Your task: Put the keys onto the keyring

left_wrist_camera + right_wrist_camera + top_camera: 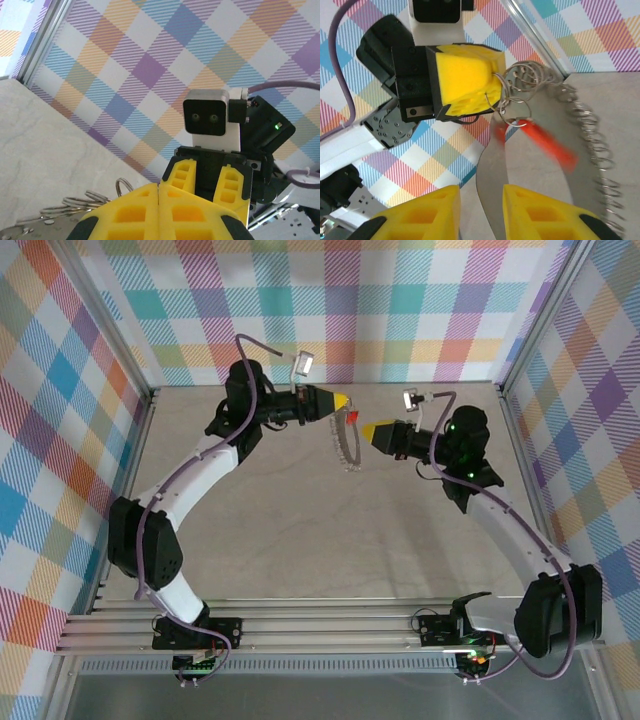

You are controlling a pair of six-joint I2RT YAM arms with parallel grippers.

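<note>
My left gripper [343, 400] is shut on the keyring [348, 446] and holds it in the air above the table's far middle. In the right wrist view its yellow fingers [466, 80] pinch small wire loops at the top of the hoop [489, 167]; the fringe of loops [592, 137] curves down the right. The red-headed key [551, 143] dangles blurred from a small loop under the left fingers and shows as a red spot [350, 416] from above. My right gripper [366, 431] is open just right of the hoop, the hoop's band just beyond the gap [481, 192]. In the left wrist view the shut gripper [159, 192] has wire loops [82, 202] beside it.
Plaid walls [400, 310] and metal frame posts [520, 360] close in the beige table [300, 540]. Both arms reach toward the far middle, their tips a few centimetres apart. The right wrist camera housing [206, 117] faces my left gripper closely.
</note>
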